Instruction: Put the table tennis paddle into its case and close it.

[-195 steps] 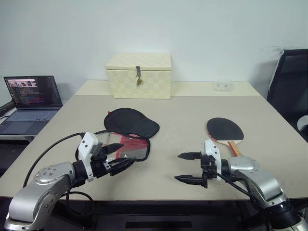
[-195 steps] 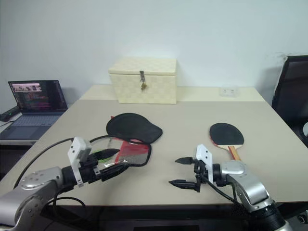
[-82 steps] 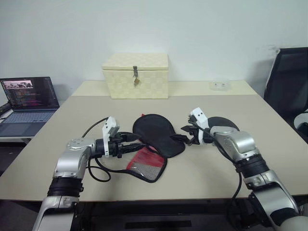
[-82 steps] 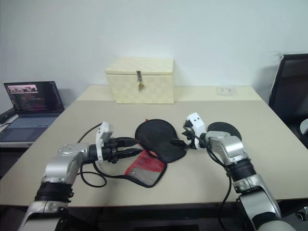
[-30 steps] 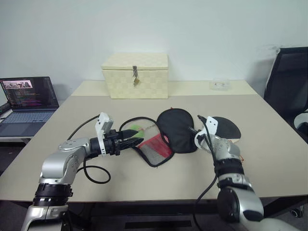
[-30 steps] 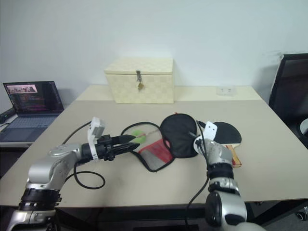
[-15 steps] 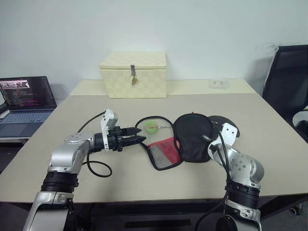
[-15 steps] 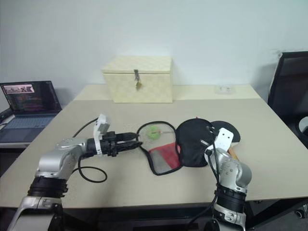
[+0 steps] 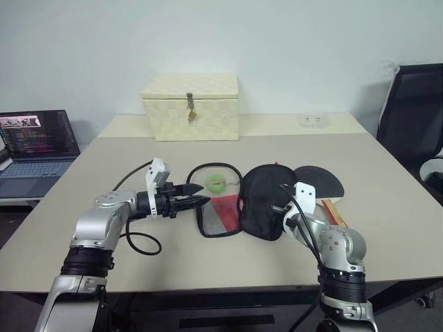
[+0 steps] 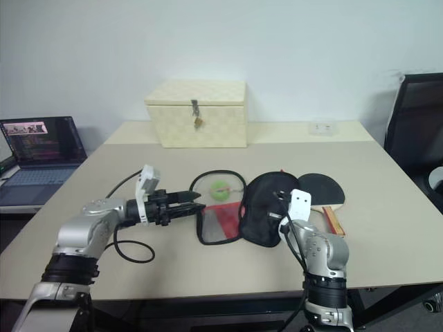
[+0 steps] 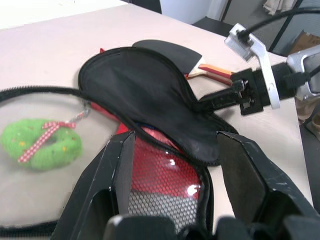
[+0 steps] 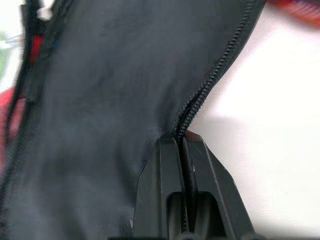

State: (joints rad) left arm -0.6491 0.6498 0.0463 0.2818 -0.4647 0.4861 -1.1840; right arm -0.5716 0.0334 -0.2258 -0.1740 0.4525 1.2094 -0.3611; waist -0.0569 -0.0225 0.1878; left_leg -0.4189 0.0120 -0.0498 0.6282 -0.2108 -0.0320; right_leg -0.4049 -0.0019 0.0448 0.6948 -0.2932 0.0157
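Note:
The case lies unzipped mid-table, its black flap folded beside the red mesh panel. My right gripper is shut on the flap's zip edge at its near right side, also visible from the left wrist. The table tennis paddle lies flat just right of the case, black face up, its handle pointing toward me. My left gripper hovers open at the case's left edge, and its two fingers frame the mesh panel without touching it.
A green wreath charm lies inside the case's looped zip edge. A cream latched box stands at the back of the table. An open laptop sits far left and a black chair stands at the right.
My right gripper moved left, dragging the black flap off the paddle's blade, so more of the paddle shows. The mesh panel swung round. The left gripper held still.

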